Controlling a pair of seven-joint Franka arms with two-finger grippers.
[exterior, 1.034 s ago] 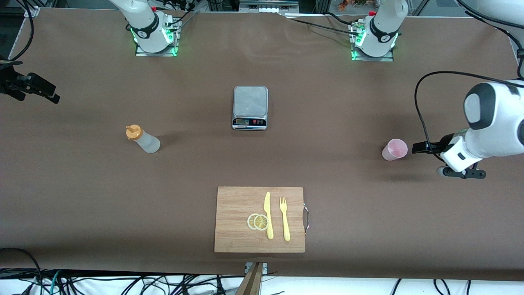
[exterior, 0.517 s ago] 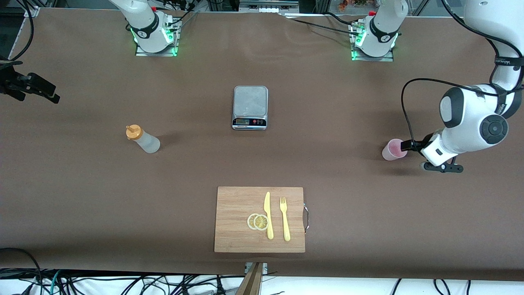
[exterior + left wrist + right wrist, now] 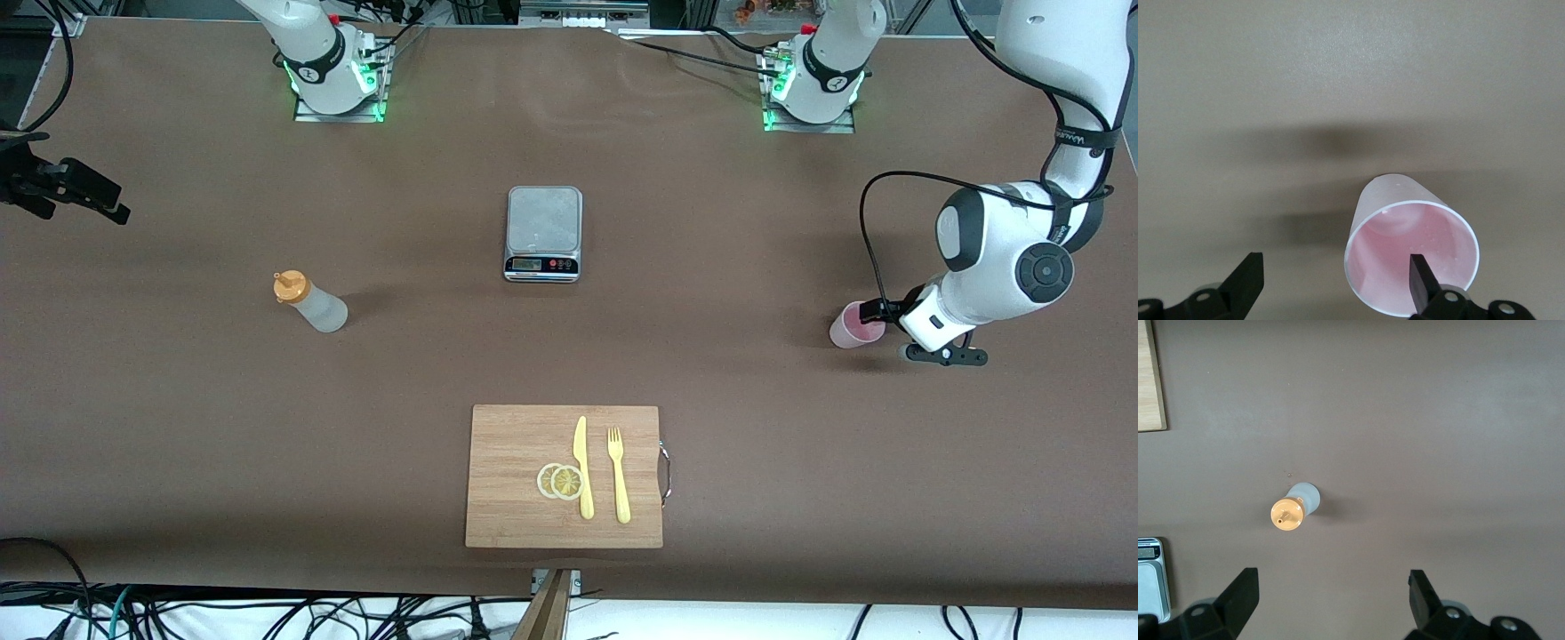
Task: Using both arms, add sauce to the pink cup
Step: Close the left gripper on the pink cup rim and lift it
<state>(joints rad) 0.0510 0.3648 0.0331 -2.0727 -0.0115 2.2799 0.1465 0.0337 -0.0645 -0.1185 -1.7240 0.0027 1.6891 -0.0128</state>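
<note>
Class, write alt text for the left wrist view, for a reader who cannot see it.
An empty pink cup stands upright on a brown table, seen from above at an angle. The left gripper is open, one black finger inside the cup's rim and the other well outside the cup over bare table.
</note>
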